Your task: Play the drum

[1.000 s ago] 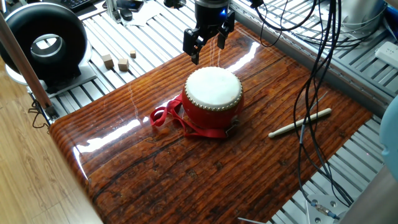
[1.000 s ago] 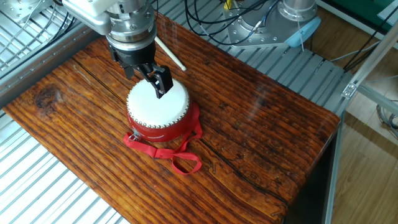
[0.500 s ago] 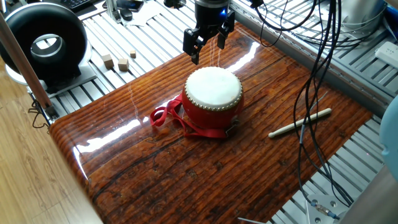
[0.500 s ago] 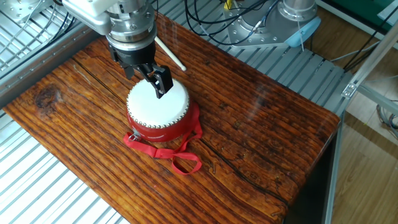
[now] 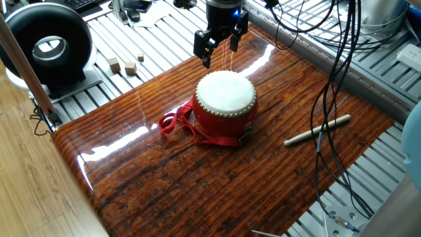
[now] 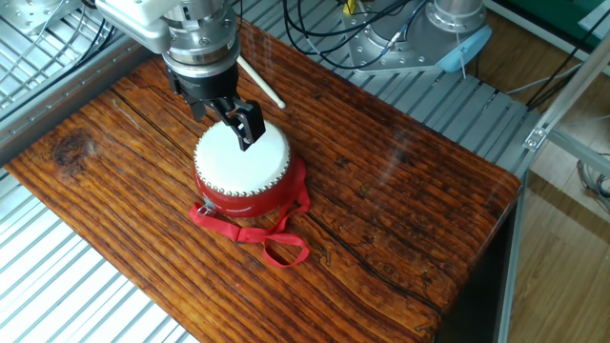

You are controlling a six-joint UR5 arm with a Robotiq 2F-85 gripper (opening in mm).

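The tool [image 5: 219, 47] hangs just above one edge of the drum [image 5: 225, 99], fingers spread apart, gripping nothing. The drum sits mid-counter [image 5: 197, 184] on glossy wood (red ribbon [image 5: 172, 123] trailing beside it). A pale stick [image 5: 318, 130] lies well apart. Metal slats [image 6: 57, 276] surround the counter.

Wooden table [image 5: 197, 187]; drum [image 5: 225, 99]; pale stick [image 5: 317, 130], perhaps wooden

Both cameras look down closely from different sides of the table [image 5: 171, 191], sharing the drum [image 6: 241, 157].
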